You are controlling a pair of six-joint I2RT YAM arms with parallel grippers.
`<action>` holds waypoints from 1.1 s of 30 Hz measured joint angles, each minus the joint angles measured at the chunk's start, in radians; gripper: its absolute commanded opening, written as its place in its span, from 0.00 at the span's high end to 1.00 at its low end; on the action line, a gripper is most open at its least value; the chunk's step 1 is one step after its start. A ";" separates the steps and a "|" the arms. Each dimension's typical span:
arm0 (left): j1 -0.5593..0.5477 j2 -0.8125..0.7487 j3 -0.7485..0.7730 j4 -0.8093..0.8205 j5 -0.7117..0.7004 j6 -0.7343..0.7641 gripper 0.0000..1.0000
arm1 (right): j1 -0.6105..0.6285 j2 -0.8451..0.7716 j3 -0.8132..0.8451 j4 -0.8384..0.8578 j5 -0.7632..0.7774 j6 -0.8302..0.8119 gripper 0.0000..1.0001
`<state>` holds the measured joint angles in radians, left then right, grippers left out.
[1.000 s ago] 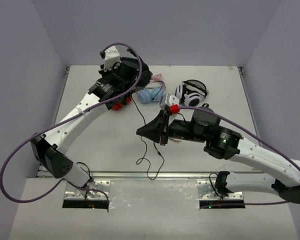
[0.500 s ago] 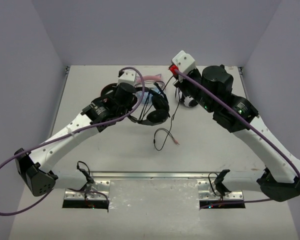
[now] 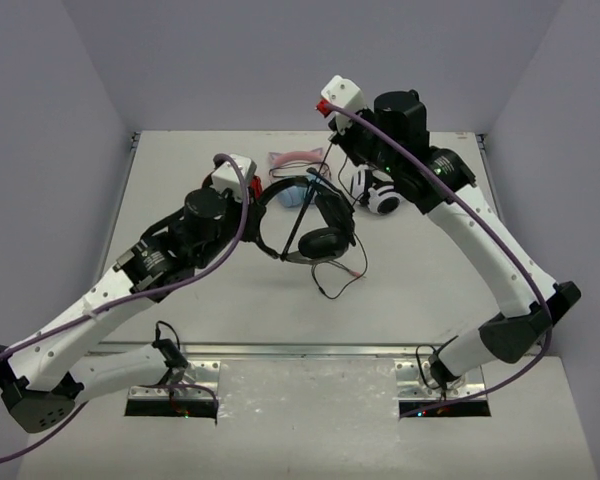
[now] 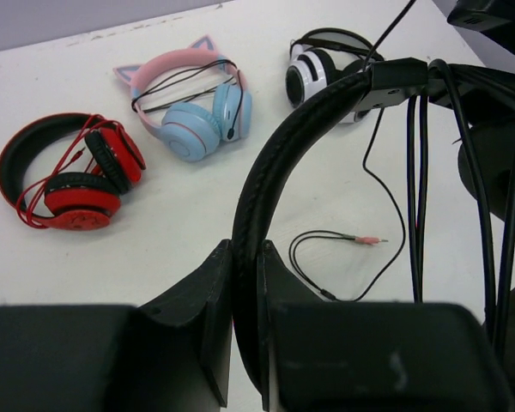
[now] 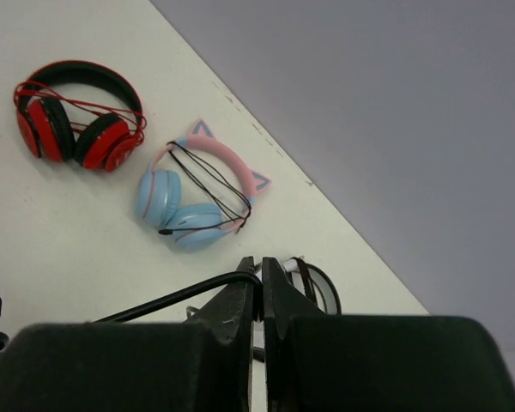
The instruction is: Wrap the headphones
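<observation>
The all-black headphones (image 3: 325,242) hang above the middle of the table, ear cups to the right. My left gripper (image 4: 247,257) is shut on their thin headband (image 4: 283,129), also seen from the top view (image 3: 257,205). My right gripper (image 5: 259,270) is shut on the thin black cable (image 5: 172,300), raised behind the headphones (image 3: 318,172). The cable runs taut across the headband. Its loose end with the pink plug (image 4: 369,240) lies in a loop on the table (image 3: 342,280).
Three other pairs lie at the back of the table: red-and-black headphones (image 4: 69,172), pink-and-blue cat-ear headphones (image 4: 189,112) and white-and-black headphones (image 3: 378,192). The table's back edge (image 5: 266,137) meets the grey wall.
The left arm brought the headphones from the back left to the table's middle. The right arm moved from the table's middle to the back, pulling the cable taut.
</observation>
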<state>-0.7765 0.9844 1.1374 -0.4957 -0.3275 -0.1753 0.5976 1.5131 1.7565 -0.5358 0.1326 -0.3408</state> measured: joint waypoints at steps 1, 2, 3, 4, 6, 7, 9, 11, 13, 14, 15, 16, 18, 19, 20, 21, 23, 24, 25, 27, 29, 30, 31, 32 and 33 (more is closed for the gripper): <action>-0.002 -0.005 0.001 0.001 0.006 0.003 1.00 | -0.003 -0.005 -0.004 0.006 -0.020 0.006 0.99; -0.008 -0.005 0.003 -0.002 0.008 0.006 1.00 | -0.005 -0.015 -0.018 0.025 -0.042 0.020 0.99; -0.012 -0.002 0.005 -0.005 0.011 0.010 1.00 | -0.007 -0.032 -0.040 0.045 -0.069 0.035 0.99; -0.017 0.008 0.010 -0.016 0.014 0.014 1.00 | -0.009 -0.052 -0.063 0.059 -0.093 0.053 0.99; -0.026 0.039 0.026 -0.034 0.026 0.022 1.00 | -0.016 -0.095 -0.099 0.079 -0.145 0.089 0.99; -0.030 0.057 0.035 -0.043 0.033 0.024 1.00 | -0.021 -0.111 -0.105 0.090 -0.167 0.106 0.99; -0.033 0.095 0.051 -0.052 0.044 0.026 1.00 | -0.027 -0.130 -0.105 0.108 -0.196 0.126 0.99; -0.034 0.125 0.067 -0.061 0.053 0.026 1.00 | -0.029 -0.138 -0.105 0.121 -0.208 0.132 0.99; -0.038 0.145 0.083 -0.074 0.061 0.028 0.99 | -0.033 -0.130 -0.101 0.123 -0.214 0.132 0.99; -0.041 0.148 0.088 -0.077 0.062 0.032 1.00 | -0.039 -0.119 -0.100 0.124 -0.215 0.132 0.99; -0.043 0.148 0.089 -0.078 0.070 0.035 1.00 | -0.048 -0.107 -0.100 0.119 -0.222 0.132 0.99; -0.045 0.145 0.090 -0.077 0.077 0.038 1.00 | -0.062 -0.093 -0.100 0.111 -0.232 0.132 0.99; -0.045 0.139 0.090 -0.068 0.092 0.040 1.00 | -0.102 -0.064 -0.100 0.097 -0.273 0.141 0.99; -0.045 0.135 0.090 -0.059 0.099 0.040 1.00 | -0.130 -0.049 -0.100 0.083 -0.304 0.149 0.99; -0.045 0.130 0.090 -0.046 0.103 0.040 1.00 | -0.155 -0.035 -0.100 0.066 -0.335 0.156 0.99; -0.045 0.126 0.090 -0.033 0.105 0.040 1.00 | -0.175 -0.022 -0.100 0.050 -0.360 0.162 0.99; -0.045 0.119 0.090 -0.018 0.105 0.045 1.00 | -0.198 -0.006 -0.102 0.029 -0.405 0.174 0.99; -0.045 0.117 0.090 -0.016 0.103 0.048 1.00 | -0.204 -0.006 -0.106 0.026 -0.423 0.181 0.99; -0.046 0.116 0.090 -0.017 0.100 0.051 0.99 | -0.210 -0.007 -0.112 0.026 -0.439 0.188 0.99; -0.046 0.116 0.090 -0.023 0.093 0.058 1.00 | -0.224 -0.017 -0.129 0.036 -0.478 0.207 0.99; -0.048 0.116 0.090 -0.024 0.071 0.058 1.00 | -0.243 -0.033 -0.161 0.048 -0.500 0.227 0.99; -0.049 0.116 0.092 -0.026 0.048 0.056 1.00 | -0.256 -0.048 -0.195 0.075 -0.509 0.242 0.99; -0.050 0.116 0.095 -0.029 0.023 0.053 1.00 | -0.270 -0.072 -0.248 0.116 -0.513 0.266 0.99; -0.050 0.116 0.100 -0.034 0.000 0.048 1.00 | -0.286 -0.101 -0.303 0.146 -0.519 0.290 0.99; -0.051 0.116 0.107 -0.036 -0.018 0.042 1.00 | -0.306 -0.134 -0.368 0.179 -0.526 0.319 0.99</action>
<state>-0.8276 1.1007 1.2442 -0.5320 -0.3458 -0.1333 0.2920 1.3788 1.3888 -0.3573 -0.3939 -0.0219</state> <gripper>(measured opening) 0.098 0.021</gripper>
